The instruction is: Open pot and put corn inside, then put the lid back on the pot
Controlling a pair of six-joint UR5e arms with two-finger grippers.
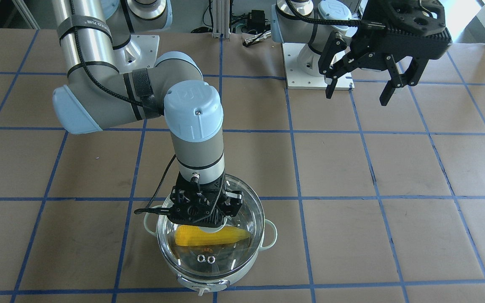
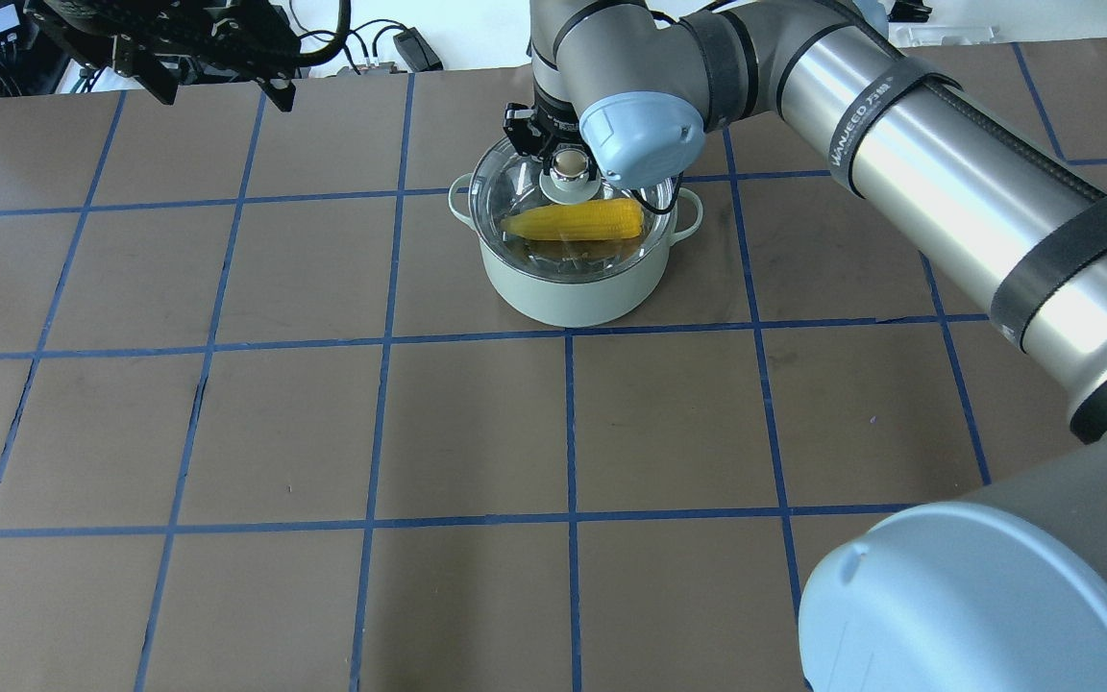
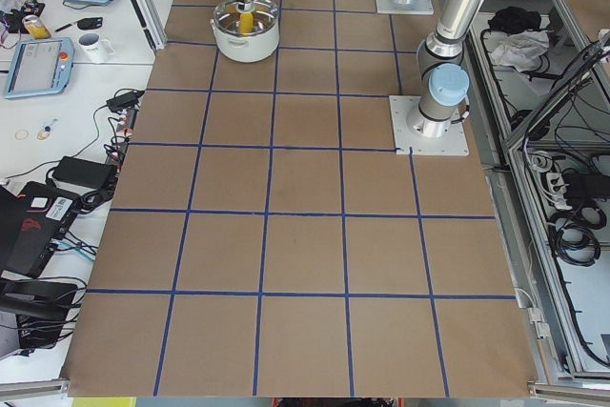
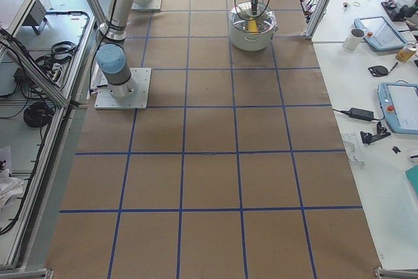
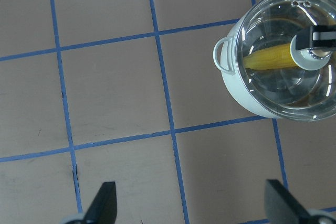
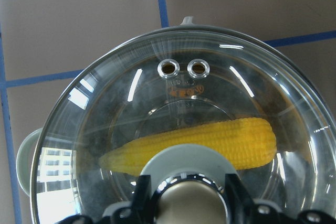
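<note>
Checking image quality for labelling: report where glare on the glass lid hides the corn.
Right wrist view: bright white reflections streak the lid, corn plainly readable. Front-facing view: faint sheen only. Left side view: pot too small to judge.

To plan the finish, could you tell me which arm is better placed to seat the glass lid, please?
The right gripper: its fingers grip the beige knob of the round clear glass lid on the mint-green pot. The left gripper hangs open, far away.
</note>
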